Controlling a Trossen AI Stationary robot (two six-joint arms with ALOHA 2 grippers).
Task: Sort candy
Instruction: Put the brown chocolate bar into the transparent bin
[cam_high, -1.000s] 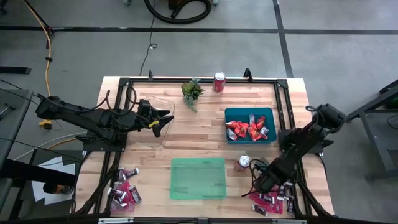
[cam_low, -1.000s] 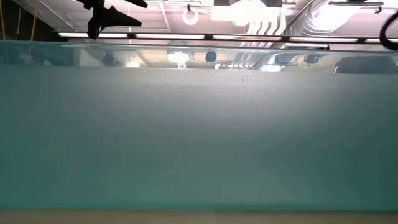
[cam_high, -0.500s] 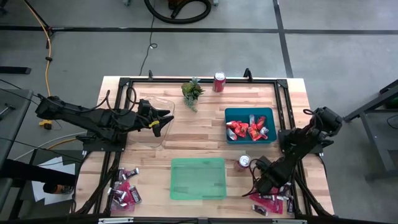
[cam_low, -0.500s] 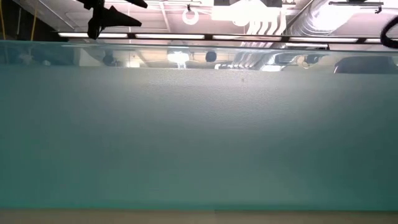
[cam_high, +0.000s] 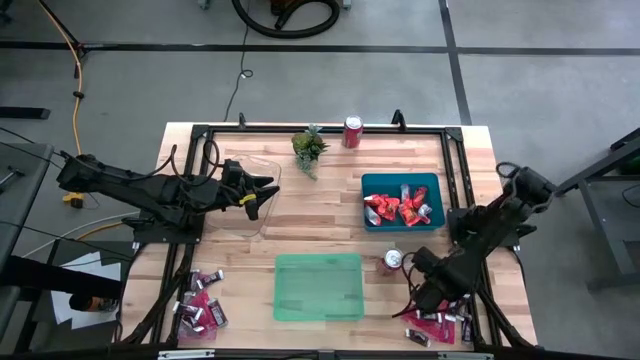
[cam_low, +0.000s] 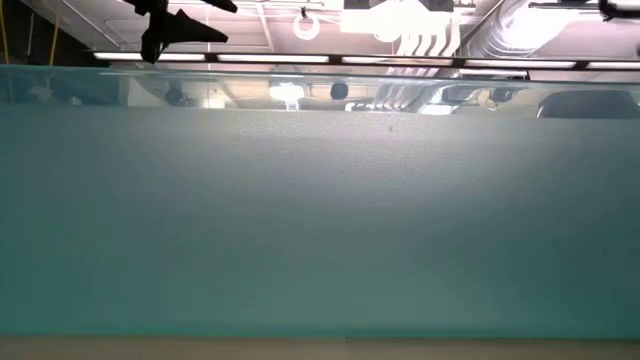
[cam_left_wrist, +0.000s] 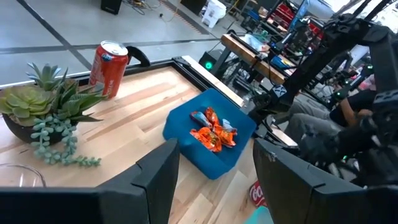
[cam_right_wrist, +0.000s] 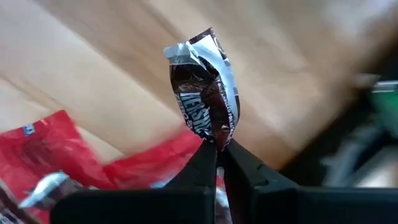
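Brown-and-silver foil is now showing between the right gripper's (cam_right_wrist: 216, 144) dark fingers: a small chocolate bar (cam_right_wrist: 204, 93) in a crinkled wrapper is being pinched by its lower edge, where a second ago those jaws were standing wide over the heap. That gripper (cam_high: 418, 297) is working at about five o'clock on the pale wooden table (cam_high: 320, 215), just above the loose pile of pink-red packets and dark bars (cam_high: 436, 322) lying at the table's near right corner, and the arm is sitting a little higher than half a second ago, so the bar is probably being lifted clear. This means one piece is picked and is waiting to be carried to a tray; which one is meant for chocolate is only a guess, though the shallow green plastic tray (cam_high: 318, 287) at six o'clock is holding nothing, while the deep blue plastic bin (cam_high: 402, 183) at three o'clock is already keeping a cluster of red-orange packets (cam_high: 396, 208). A second pile of mixed sweets (cam_high: 200, 305) is lying at seven o'clock, not yet touched. The left gripper (cam_high: 262, 193) is hanging at nine o'clock with its fingers spread apart, holding nothing, unmoved over the last second.
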